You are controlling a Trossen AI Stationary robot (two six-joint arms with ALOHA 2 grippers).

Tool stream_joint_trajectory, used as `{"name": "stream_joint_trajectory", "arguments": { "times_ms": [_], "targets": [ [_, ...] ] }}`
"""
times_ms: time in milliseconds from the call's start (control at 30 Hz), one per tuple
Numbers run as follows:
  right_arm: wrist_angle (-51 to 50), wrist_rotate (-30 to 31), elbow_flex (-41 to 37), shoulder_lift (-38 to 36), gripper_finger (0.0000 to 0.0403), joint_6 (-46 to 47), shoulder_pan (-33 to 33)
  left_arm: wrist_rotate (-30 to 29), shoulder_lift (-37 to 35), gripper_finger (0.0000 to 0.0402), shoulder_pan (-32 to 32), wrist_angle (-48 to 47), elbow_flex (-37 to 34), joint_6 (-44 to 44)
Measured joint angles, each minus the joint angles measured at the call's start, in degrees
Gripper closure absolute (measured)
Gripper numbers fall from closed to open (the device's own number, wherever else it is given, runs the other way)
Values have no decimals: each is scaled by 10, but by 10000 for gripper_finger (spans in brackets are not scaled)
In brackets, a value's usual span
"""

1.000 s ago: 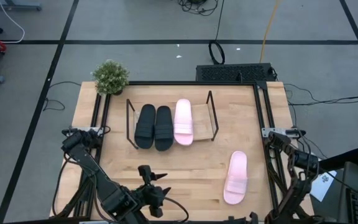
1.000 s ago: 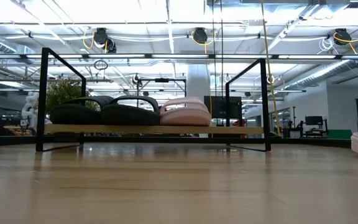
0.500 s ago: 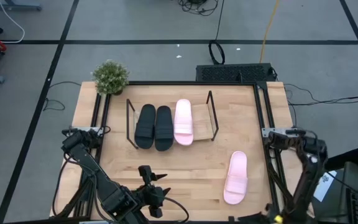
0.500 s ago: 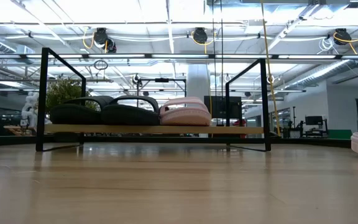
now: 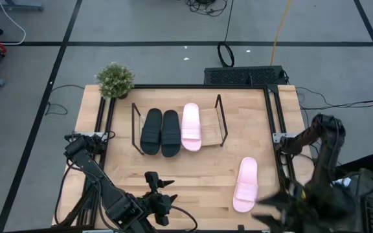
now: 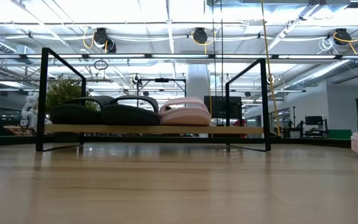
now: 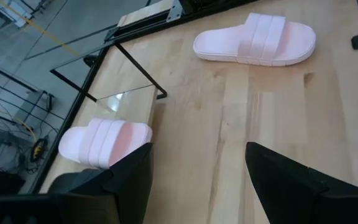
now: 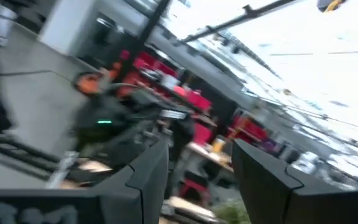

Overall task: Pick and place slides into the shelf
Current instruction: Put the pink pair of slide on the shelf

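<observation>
Two grippers, both empty. My left gripper waits well above the near edge of the table with its fingers spread wide, nothing between them. My right gripper is raised at the near right corner, fingers apart, just beside the loose pink slide that lies flat on the bare wood, well apart from the shelf. On the shelf's wooden base sit two black slides side by side and one pink slide touching them, with free space at its right end. A potted plant stands at the far left corner. Beyond the table lies grey floor with cables; the low view shows bright ceiling lights.
</observation>
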Motion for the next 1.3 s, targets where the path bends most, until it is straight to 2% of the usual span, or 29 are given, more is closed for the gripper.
{"name": "stream_joint_trajectory", "arguments": {
  "times_ms": [100,200,400,567,667,800,1067,1300],
  "targets": [
    [-45,-38,0,-30,234,-7,-52,0,0,147,0,-7,0,16],
    [-96,-32,18,-50,234,-16,-104,0,0,147,0,-37,0,15],
    [-219,64,73,-51,234,-9,-197,0,0,147,1,-134,0,-42],
    [-325,94,73,-46,234,49,-266,0,0,147,1,-193,0,-104],
    [-359,141,72,-34,234,75,-299,1,0,147,1,-202,0,-121],
    [-371,158,48,-22,234,83,-314,1,0,147,1,-204,0,-122],
    [-370,159,-67,-24,234,55,-312,1,0,147,1,-204,0,-122],
    [-305,187,-140,-24,234,56,-303,1,0,147,2,-204,0,-133]
  ]
}}
